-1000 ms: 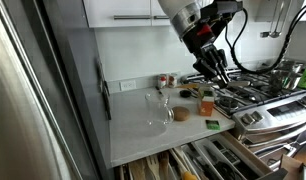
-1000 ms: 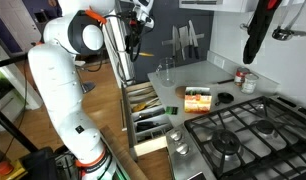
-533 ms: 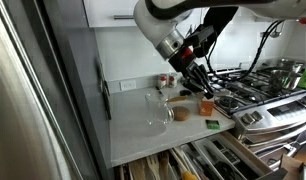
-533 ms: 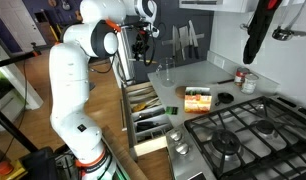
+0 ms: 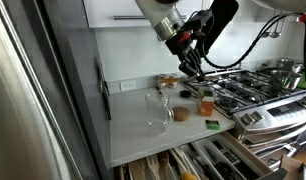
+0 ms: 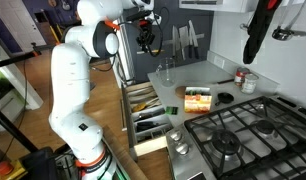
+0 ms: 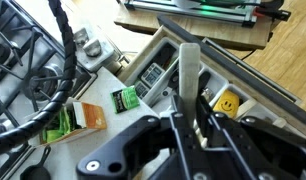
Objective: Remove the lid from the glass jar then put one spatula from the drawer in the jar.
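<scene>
The clear glass jar (image 5: 158, 110) stands open on the white counter and shows in both exterior views (image 6: 165, 70). A brown round lid (image 5: 180, 114) lies just beside it. My gripper (image 5: 193, 67) hangs above the counter, behind and to the side of the jar, also seen in an exterior view (image 6: 146, 40). In the wrist view the gripper (image 7: 189, 112) is shut on a pale spatula (image 7: 189, 68) that sticks out past the fingertips. The open drawer (image 6: 145, 115) with utensils lies below the counter edge (image 5: 198, 162). The jar does not show in the wrist view.
An orange and green box (image 6: 198, 98) and small spice jars (image 5: 168, 81) sit on the counter. The gas stove (image 6: 238, 135) adjoins it. A small green packet (image 7: 125, 98) lies near the box (image 7: 71, 120). Cabinets hang overhead (image 5: 118, 12).
My gripper, holding the spatula, has swung from near the stove toward the jar side and sunk a little. The jar, lid and drawer have not moved.
</scene>
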Available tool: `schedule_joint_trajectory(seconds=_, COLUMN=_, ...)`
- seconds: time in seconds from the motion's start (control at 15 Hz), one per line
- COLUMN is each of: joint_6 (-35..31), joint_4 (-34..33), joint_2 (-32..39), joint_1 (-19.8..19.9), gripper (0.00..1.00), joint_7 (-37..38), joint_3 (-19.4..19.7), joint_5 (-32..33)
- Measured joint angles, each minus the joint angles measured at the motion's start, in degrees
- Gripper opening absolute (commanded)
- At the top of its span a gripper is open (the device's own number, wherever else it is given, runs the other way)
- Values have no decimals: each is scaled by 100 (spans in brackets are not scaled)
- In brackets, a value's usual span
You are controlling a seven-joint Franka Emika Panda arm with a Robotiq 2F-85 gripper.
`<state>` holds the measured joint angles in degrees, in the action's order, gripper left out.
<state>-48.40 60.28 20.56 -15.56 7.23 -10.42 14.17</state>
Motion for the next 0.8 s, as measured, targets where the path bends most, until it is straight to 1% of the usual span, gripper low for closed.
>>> schedule_joint_trajectory(seconds=0.2, joint_6=-7, joint_4=-171, joint_2=118, joint_1=-81, gripper=4, joint_7=-224, joint_3=26, joint_5=289)
schedule_joint_trajectory(seconds=0.53, joint_6=-22, joint_4=-522, joint_2=579, joint_1=-382, gripper=4, joint_7=-769, joint_3=115, joint_5=1306)
schedule_joint_trajectory(seconds=0.8, joint_6=-20, joint_4=-671, joint_2=908, joint_1=-599, gripper=4, joint_7=-1492, joint_3=148, joint_5=2016)
